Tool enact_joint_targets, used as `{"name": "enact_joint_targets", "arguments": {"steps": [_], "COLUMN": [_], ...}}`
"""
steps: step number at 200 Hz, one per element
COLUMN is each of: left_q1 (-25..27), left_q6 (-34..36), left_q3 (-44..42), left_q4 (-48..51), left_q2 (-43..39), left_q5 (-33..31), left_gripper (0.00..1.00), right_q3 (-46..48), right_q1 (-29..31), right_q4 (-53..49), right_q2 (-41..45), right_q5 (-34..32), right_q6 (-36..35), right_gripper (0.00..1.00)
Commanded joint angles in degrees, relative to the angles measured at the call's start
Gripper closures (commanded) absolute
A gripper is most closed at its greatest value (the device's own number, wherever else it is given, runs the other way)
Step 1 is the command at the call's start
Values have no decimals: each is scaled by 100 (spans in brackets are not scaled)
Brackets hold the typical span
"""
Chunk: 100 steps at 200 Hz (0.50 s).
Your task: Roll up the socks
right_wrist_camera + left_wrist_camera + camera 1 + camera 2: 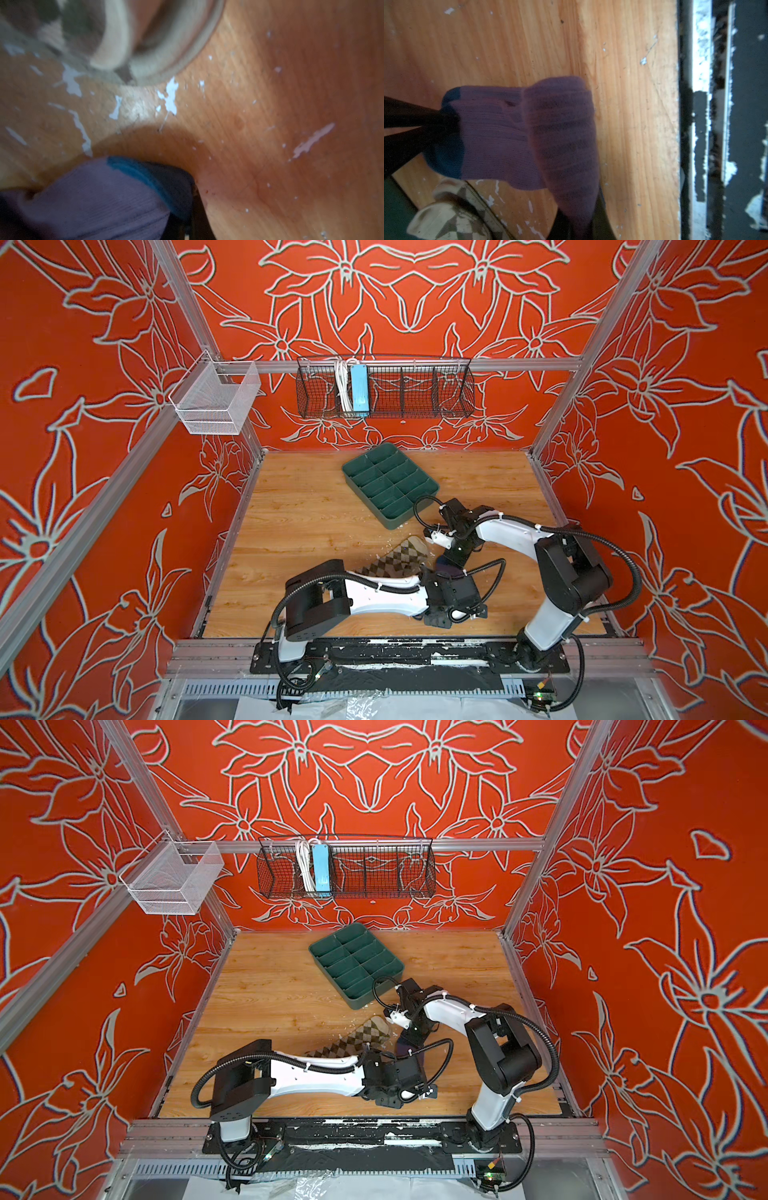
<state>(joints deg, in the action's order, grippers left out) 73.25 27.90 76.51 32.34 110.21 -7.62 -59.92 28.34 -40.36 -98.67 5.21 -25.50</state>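
Action sitting at lower centre in both top views; left gripper [580, 220] clamping one end of purple sock [512, 135], right gripper [446, 122] pinching blue toe [446, 160], both jaws narrow on fabric; probably steadying both ends over table [316, 522] for rolling; beige argyle sock [399, 560] lying just beside, left arm [374, 597] covering part; purple sock's cuff hidden; right wrist view blurring.

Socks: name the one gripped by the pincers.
The purple sock with the blue toe: left pincer and right pincer both clamp it. The beige argyle sock lies ungripped.
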Motion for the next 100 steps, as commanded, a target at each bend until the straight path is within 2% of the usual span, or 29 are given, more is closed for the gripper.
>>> {"name": "enact_joint_targets", "arguments": {"steps": [1,17,35,54,68,100], "left_q1": [-150,-350,-510,-764,-892,-1087], "left_q6": [-159,-326,-478,-673,-782,-777], "left_q3": [349,680,1015,1255,1323,1349], "left_q4": [939,1319,1719,2002,2096,2215], "left_q2": [444,762,1108,1382,1492,1606], "left_q5": [928,1350,1709,2031,2191,2543], "left_gripper": [100,100,100,100,100,100], "right_q3": [-72,-74,-38,-11,-33,-177], "right_q1": [49,41,-11,-120,-177,-364], "right_q4": [528,678,981,1371,1571,1651], "right_q2": [-141,-41,272,791,1190,2140], "right_q5": [-27,-88,-40,127,127,-69], "right_q6": [89,105,235,423,483,614], "right_gripper": [99,95,75,66,55,48]}}
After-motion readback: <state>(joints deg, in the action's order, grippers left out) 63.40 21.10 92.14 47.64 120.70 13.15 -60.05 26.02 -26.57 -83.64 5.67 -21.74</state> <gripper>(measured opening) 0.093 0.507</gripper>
